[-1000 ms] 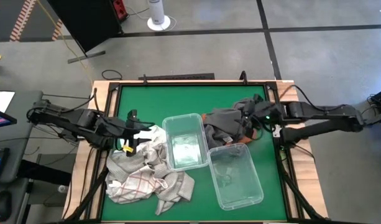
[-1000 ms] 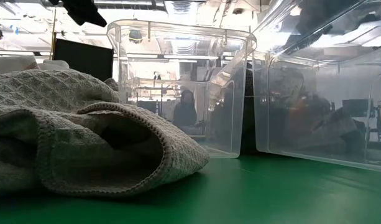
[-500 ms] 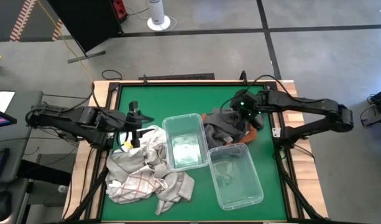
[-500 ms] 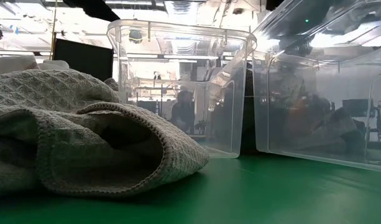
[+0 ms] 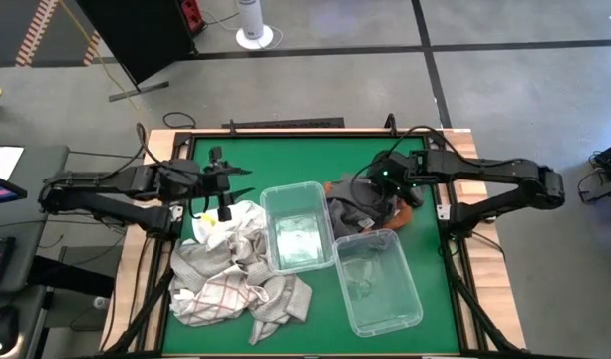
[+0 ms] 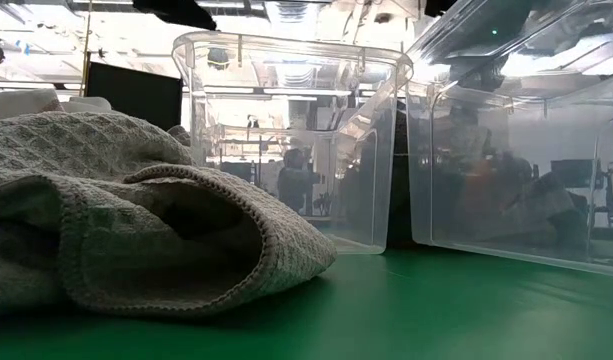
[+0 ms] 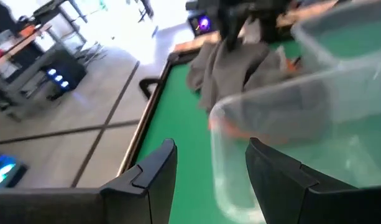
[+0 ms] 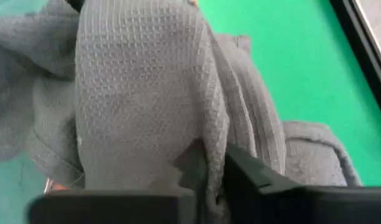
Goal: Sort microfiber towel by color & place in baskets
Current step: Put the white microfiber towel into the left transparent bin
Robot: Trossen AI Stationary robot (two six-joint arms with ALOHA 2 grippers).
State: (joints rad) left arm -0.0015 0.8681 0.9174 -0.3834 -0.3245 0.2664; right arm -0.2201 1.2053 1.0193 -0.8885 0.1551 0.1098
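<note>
Two clear baskets sit mid-table on the green mat: the nearer one (image 5: 378,282) at my front right, the farther one (image 5: 297,227) touching its corner, with the pale towel pile (image 5: 233,271) heaped just left of them. Behind the baskets I see my right gripper (image 8: 206,171) pinched on a fold of the dark grey waffle-weave towel (image 5: 360,202). Left gripper (image 5: 223,191) hangs over the pile's far edge, fingers parted and holding nothing.

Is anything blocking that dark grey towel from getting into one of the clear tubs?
Nothing visible does. The right end effector pinches the dark grey towel, which lies right beside both open-topped baskets.
</note>
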